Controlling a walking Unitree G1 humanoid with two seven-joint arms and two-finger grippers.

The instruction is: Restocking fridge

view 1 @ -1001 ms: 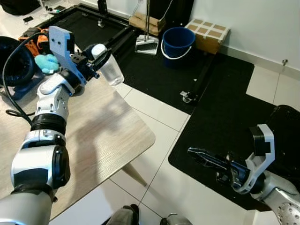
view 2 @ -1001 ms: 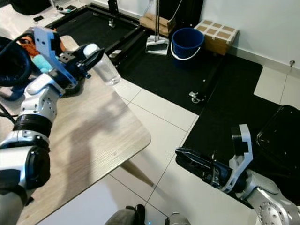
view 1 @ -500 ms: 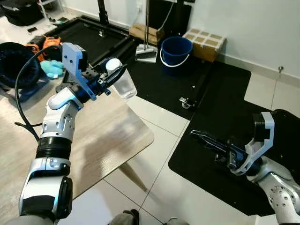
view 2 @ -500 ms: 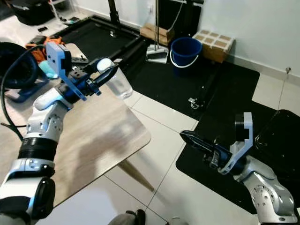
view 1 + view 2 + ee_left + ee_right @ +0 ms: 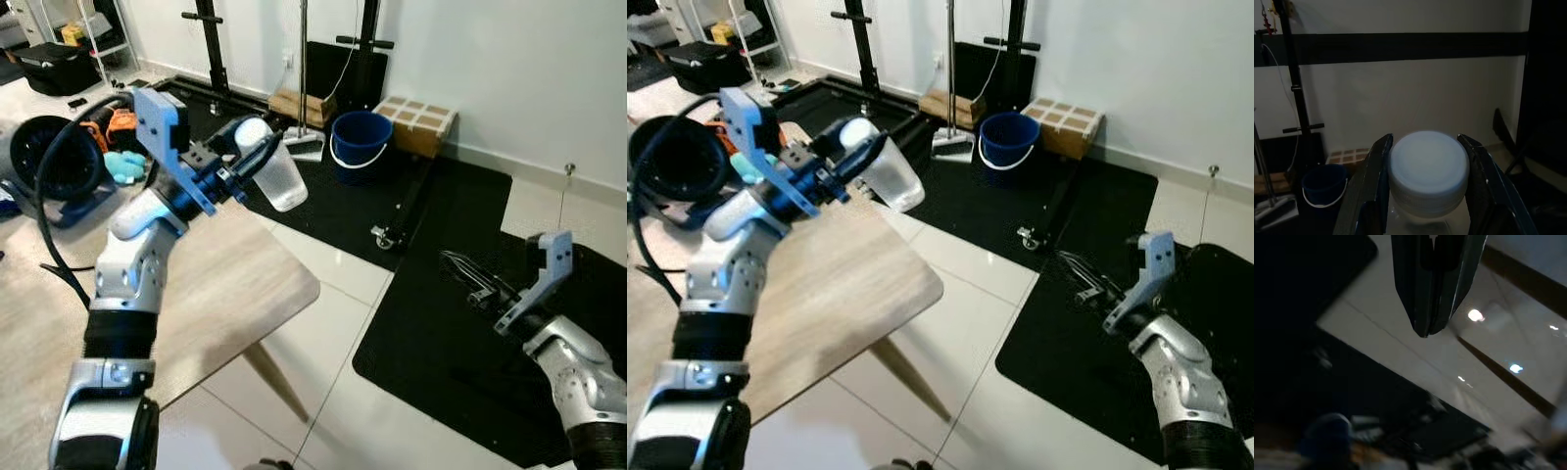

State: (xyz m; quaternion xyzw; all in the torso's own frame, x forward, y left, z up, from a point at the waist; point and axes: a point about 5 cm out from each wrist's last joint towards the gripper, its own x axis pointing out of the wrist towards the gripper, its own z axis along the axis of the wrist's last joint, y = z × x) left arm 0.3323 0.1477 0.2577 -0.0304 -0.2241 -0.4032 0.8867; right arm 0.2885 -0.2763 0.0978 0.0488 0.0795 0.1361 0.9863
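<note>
Gripping a clear bottle (image 5: 279, 178) by its white cap, the left pincer (image 5: 243, 164) is holding it above the tabletop (image 5: 235, 284); the right pincer (image 5: 1432, 308) is hanging pressed together.

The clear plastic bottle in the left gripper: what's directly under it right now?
The clear plastic bottle with a white cap, held tilted by the left gripper, hangs over the light wooden table's far corner and black floor mat. Its base underside is hidden.

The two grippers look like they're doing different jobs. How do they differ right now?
The left gripper is raised above the wooden table, clamped on a clear jar by its white lid. The right gripper sits lower over the black mat, shut and holding nothing. Both have long black fingers.
</note>
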